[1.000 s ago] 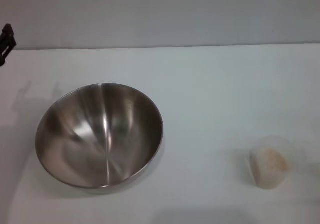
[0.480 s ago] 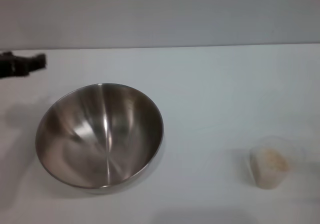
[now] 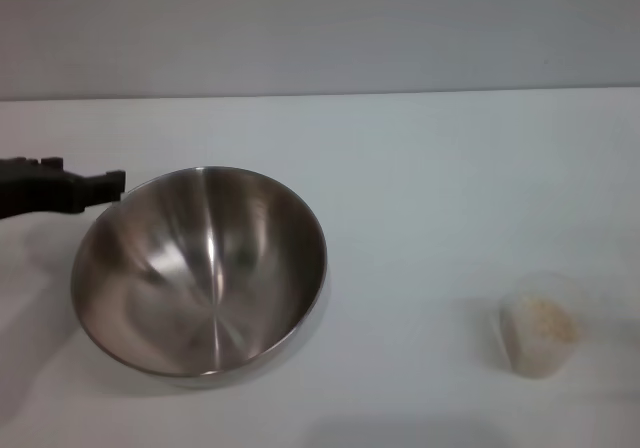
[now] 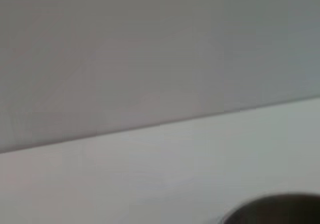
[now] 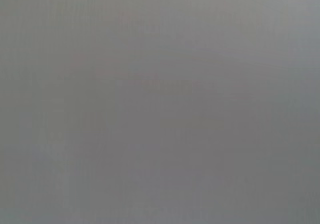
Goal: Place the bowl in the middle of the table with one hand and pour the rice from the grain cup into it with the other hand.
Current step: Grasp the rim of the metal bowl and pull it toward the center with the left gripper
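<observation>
Bowl (image 3: 200,271) on the left half of the counter (image 3: 420,188), upright and empty, not yet in the middle. Cup (image 3: 541,324) well apart from it, near the front right, upright, with rice (image 3: 545,320) inside.

Left gripper (image 3: 112,184) well above the counter, tip just beside the bowl's far left rim, maybe touching. Jaws apart or together: cannot tell, too dark and too much side-on. Left wrist view: only wall, counter, and a dark curve of bowl (image 4: 280,210) at the edge. Right gripper nowhere in sight; right wrist view just plain grey.

Step in hand, most likely: get hold of the bowl's rim. To do it well:

- Go slow near the rim. Shiny steel slides easily on a smooth top, so a bump may push it away.
- Put one jaw inside the rim and one outside, then squeeze firmly.
- Keep the bowl level while moving it toward the middle.
- Stop well short of the cup, so no rice gets knocked over.
- Leave the cup alone until the bowl sits steady.
</observation>
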Robot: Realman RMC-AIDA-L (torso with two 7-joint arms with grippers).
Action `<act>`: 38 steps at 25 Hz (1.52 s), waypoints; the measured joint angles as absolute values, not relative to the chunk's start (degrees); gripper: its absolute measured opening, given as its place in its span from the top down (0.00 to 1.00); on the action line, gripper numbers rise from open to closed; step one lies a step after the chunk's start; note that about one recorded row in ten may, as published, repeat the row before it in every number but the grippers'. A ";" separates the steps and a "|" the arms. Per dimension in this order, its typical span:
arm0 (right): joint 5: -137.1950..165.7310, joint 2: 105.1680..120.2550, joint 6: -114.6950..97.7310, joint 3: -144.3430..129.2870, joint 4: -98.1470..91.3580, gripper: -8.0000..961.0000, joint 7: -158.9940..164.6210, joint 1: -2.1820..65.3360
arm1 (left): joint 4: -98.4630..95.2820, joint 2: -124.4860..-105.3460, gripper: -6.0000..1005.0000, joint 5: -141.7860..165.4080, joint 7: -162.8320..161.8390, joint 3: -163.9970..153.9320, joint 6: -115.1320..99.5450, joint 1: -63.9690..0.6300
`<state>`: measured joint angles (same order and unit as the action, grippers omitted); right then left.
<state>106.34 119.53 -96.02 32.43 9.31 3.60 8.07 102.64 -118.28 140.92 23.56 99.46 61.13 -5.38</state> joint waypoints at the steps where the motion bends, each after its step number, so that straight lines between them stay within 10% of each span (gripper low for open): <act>1: 106.33 119.53 -95.98 32.43 9.31 0.15 3.60 8.13 | 102.13 -118.36 0.25 140.94 24.42 99.35 61.10 -5.31; 38: 106.25 119.62 -95.88 32.25 9.40 0.15 3.60 8.53 | 91.46 -118.39 0.24 141.42 27.69 96.34 58.30 -7.01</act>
<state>106.25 119.62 -95.88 32.25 9.40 3.60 8.53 91.46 -118.39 141.42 27.69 96.34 58.30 -7.01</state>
